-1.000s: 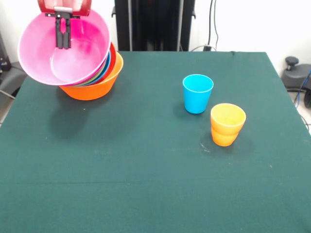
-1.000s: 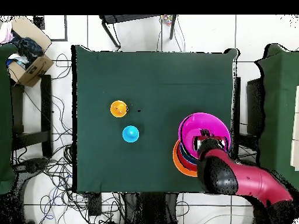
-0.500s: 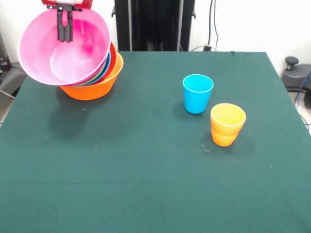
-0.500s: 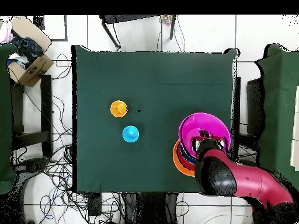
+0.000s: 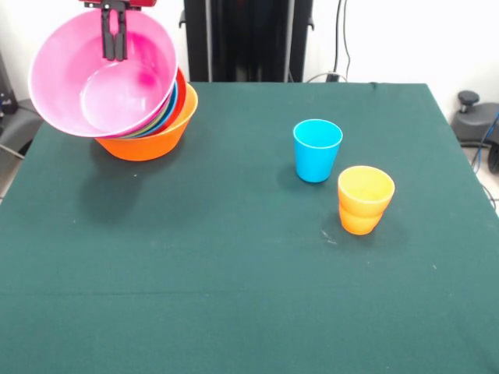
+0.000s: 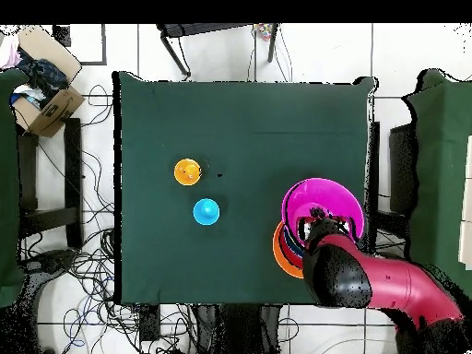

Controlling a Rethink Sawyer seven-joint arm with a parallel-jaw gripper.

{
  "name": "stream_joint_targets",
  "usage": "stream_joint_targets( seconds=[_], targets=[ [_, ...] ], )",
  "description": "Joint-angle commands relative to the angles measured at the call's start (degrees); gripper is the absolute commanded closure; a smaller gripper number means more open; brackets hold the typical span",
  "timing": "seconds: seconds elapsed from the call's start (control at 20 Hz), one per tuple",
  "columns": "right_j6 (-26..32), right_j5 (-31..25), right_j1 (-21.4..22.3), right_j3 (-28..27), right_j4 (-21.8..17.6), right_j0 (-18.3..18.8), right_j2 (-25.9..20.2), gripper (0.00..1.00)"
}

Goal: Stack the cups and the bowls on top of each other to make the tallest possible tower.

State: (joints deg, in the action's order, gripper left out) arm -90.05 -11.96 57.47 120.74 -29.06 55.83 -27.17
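The tower [image 5: 144, 117] is a nested pile of bowls at the table's far left corner. A big orange bowl [image 5: 148, 142] is its base, and red and blue rims show above it. On top lies a large pink bowl [image 5: 93, 86], tilted so its inside faces the camera. My gripper [image 5: 115, 54] hangs just over the pink bowl's far rim, shut and holding nothing. From overhead, my arm [image 6: 369, 286] covers part of the pile [image 6: 323, 198]. A blue cup [image 5: 316, 152] [image 6: 206, 212] stands upright at mid-table. Beside it stands an orange cup [image 5: 365, 201] [image 6: 187, 171].
Dark green cloth [image 5: 234, 296] covers the table. The pile sits close to the table's corner edge. A black stand [image 5: 245, 39] rises behind the table. A cardboard box [image 6: 41, 92] sits on the floor off one corner.
My gripper has risen out of the pink bowl toward the top edge. The pink bowl stays tilted on the pile, and the cups have not moved.
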Motion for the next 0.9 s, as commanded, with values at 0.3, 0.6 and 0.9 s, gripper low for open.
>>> stream_joint_targets(
  seconds=[0.3, 0.6, 0.9],
  targets=[
    [0.37, -10.17, -4.7, 2.84, -0.13, -1.73, -2.77, 1.0],
    [0.05, -11.82, -5.4, 2.96, -1.21, -2.66, -1.29, 1.0],
    [-0.07, -13.92, -5.69, 3.28, -1.77, -3.3, -0.44, 1.0]
  ],
)
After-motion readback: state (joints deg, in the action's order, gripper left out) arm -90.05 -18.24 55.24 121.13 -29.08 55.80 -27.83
